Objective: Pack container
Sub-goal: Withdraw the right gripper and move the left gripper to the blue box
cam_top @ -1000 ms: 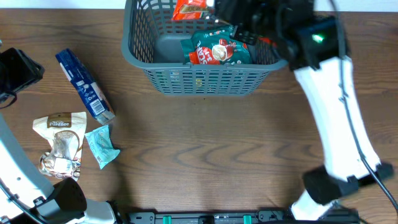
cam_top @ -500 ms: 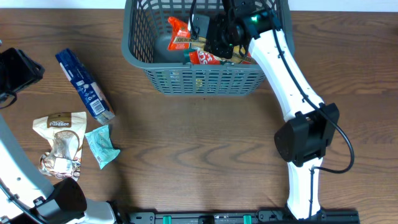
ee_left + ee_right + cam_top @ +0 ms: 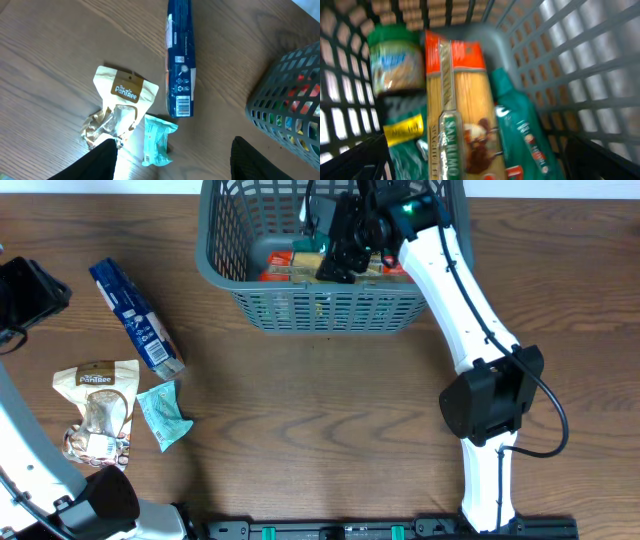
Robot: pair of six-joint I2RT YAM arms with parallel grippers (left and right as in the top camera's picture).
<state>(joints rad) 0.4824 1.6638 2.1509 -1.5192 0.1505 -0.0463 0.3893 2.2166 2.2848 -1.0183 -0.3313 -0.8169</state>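
The container (image 3: 330,308), a dark grey slotted basket, stands at the far middle of the table. My right gripper (image 3: 335,252) hangs inside it, open. In the right wrist view an orange-topped pasta packet (image 3: 455,110) lies free below the wide-apart jaws of the right gripper (image 3: 475,147), on green packets (image 3: 525,130). My left gripper (image 3: 175,150) hovers open and empty above a teal packet (image 3: 157,140), a beige pouch (image 3: 122,97) and a long blue packet (image 3: 179,60). The container's corner (image 3: 292,107) shows at the right of that view.
On the left of the table lie the blue packet (image 3: 137,317), the beige pouch (image 3: 97,408) and the teal packet (image 3: 162,415). The right arm (image 3: 470,310) stretches from the front edge over the container's right side.
My right gripper dropped lower inside the container and opened, letting go of the pasta packet, which now lies on the other packets. The left arm has not moved.
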